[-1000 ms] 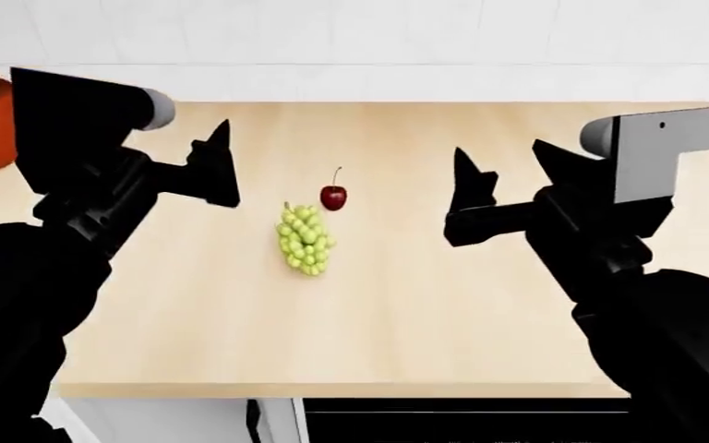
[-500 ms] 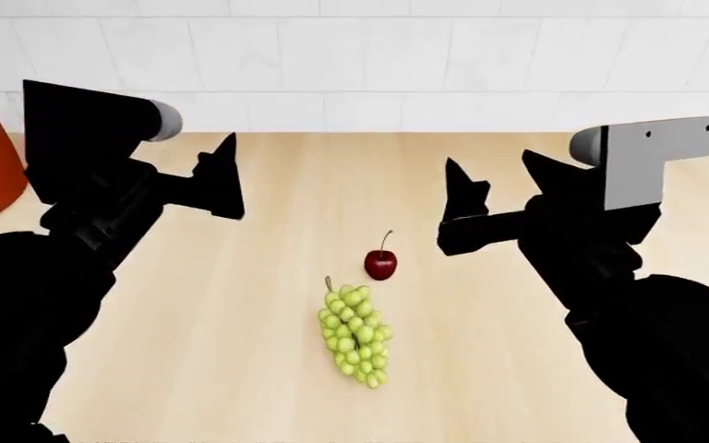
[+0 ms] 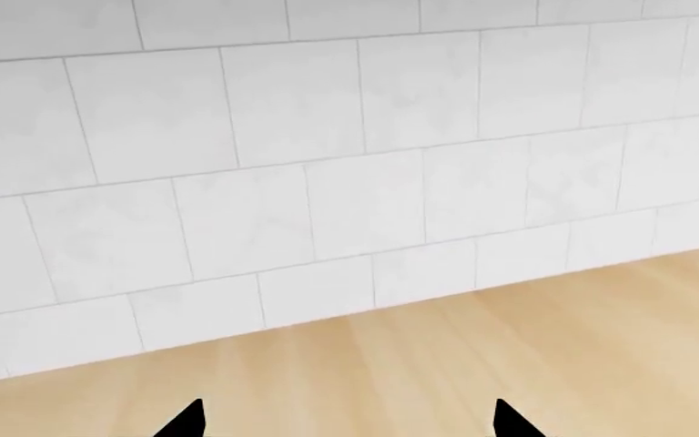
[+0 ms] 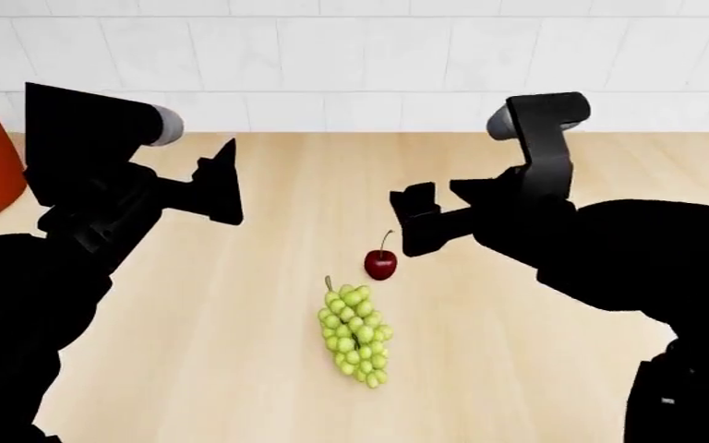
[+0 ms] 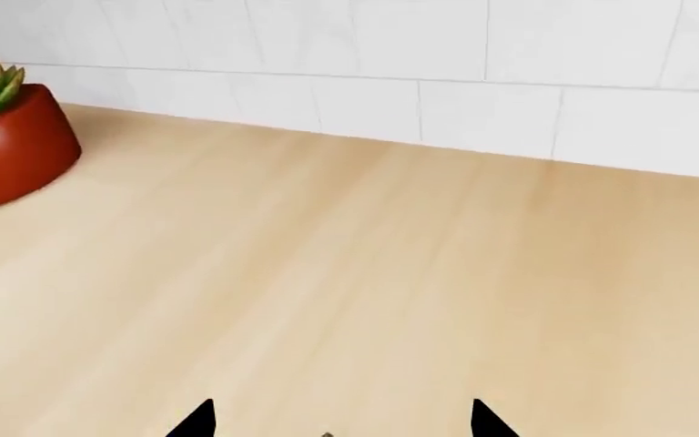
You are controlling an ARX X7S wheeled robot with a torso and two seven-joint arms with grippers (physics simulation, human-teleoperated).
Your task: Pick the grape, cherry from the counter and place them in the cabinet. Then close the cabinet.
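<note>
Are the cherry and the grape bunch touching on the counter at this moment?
Apart. The head view shows a strip of bare counter between the cherry and the top of the grape bunch.

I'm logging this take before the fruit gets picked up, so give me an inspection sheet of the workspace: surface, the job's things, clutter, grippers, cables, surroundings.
Surface: light wooden counter, bare apart from the items below.
Job's things: cherry and grape bunch lie close together mid-counter, cherry farther from the robot; no cabinet in view.
Clutter: succulent in a red pot at the counter's left edge.
Grippers: left gripper open, empty, held above the counter; right gripper open, empty, just above and right of the cherry.
Cables: nothing seen.
Surroundings: white tiled wall behind the counter.
</note>
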